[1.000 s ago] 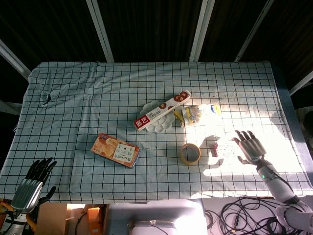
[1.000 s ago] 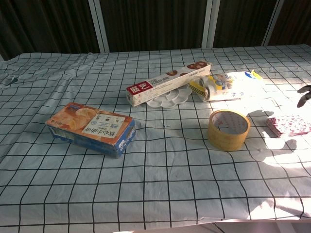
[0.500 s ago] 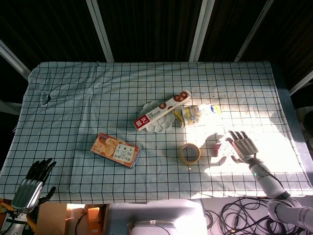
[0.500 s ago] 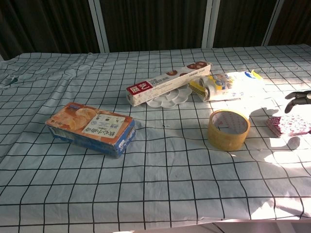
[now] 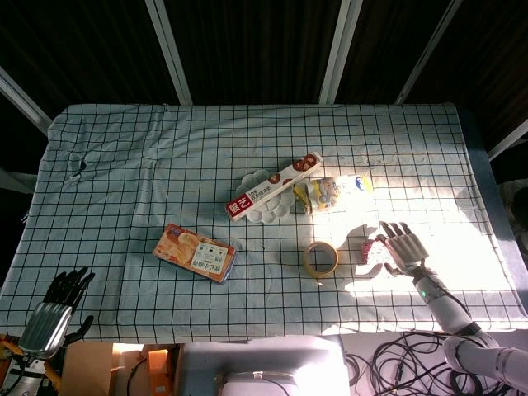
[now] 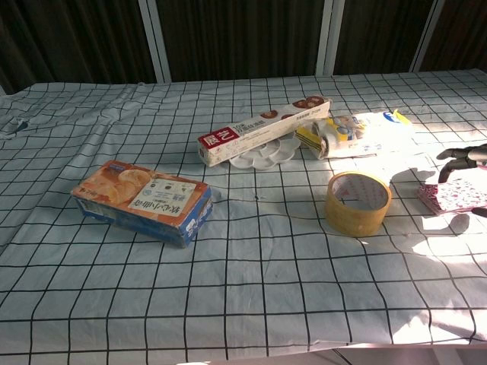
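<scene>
My right hand (image 5: 402,247) hovers with fingers spread over a small red-and-white patterned packet (image 6: 450,196) at the right of the table; its fingertips (image 6: 456,155) show at the chest view's right edge, just above the packet (image 5: 368,247). Whether it touches the packet I cannot tell. My left hand (image 5: 59,304) hangs open off the table's front left corner, holding nothing. A roll of yellow tape (image 5: 321,259) (image 6: 358,202) lies just left of the packet.
A long cling-film box (image 5: 273,186) rests across a white flower-shaped dish (image 5: 262,208). A yellow-and-white bag (image 5: 334,192) lies beside it. An orange-and-blue biscuit box (image 5: 195,252) sits front left. Cables (image 5: 400,363) lie below the table's front edge.
My right hand has moved left across the sunlit cloth, from beside the packet to over it. The left hand and all objects stay still.
</scene>
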